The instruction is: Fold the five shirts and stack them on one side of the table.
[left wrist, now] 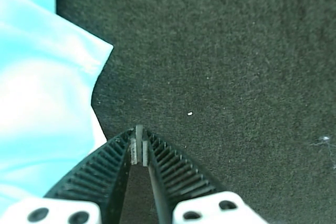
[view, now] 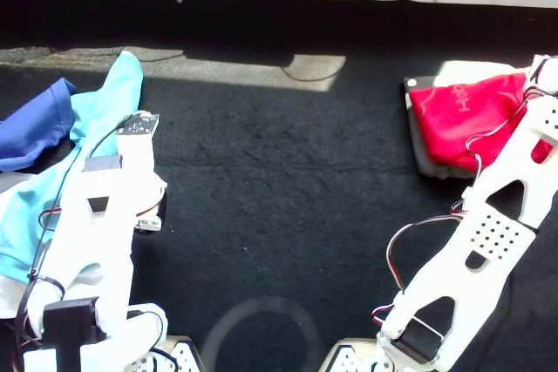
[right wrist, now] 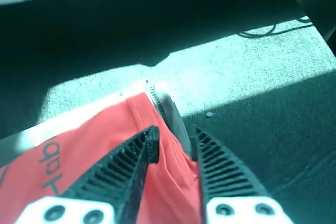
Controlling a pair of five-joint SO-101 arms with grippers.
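A folded red shirt (view: 471, 115) lies on top of a stack of folded shirts (view: 422, 156) at the table's right side. My right arm (view: 488, 233) stretches over that stack. My right gripper (right wrist: 173, 140) is open, with its fingers on either side of the red shirt (right wrist: 105, 140) edge and a dark grey fold (right wrist: 170, 111) under it. A light blue shirt (view: 105, 102) lies crumpled at the left, partly under my left arm (view: 100, 215). My left gripper (left wrist: 139, 148) is shut with nothing in it, just above the black cloth beside the light blue shirt (left wrist: 42, 108).
A dark blue shirt (view: 35, 124) is heaped at the far left, touching the light blue one. Black cloth (view: 279, 180) covers the table. Wires loop off the right arm. A sunlit strip (view: 261, 67) runs along the back.
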